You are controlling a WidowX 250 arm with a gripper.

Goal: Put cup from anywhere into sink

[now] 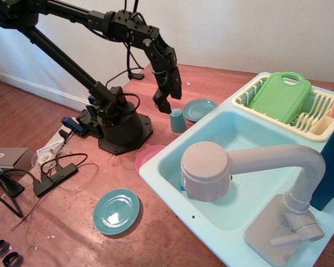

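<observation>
A teal plate (116, 211) lies on the wooden floor (72, 233) at left. The gripper (163, 104) hangs just above the blue-teal cup (177, 120); whether its jaws are apart is unclear. The cup stands upside-down beside the aqua sink (172, 183), near another teal plate (200, 109). A cream dish rack (317, 129) holds a green cutting board (280, 95).

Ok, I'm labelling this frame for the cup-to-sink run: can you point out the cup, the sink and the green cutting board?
cup (177, 120), main camera view, middle of its side wall.
sink (156, 173), main camera view, bare near-left rim.
green cutting board (279, 97), main camera view, centre of its flat face.
</observation>
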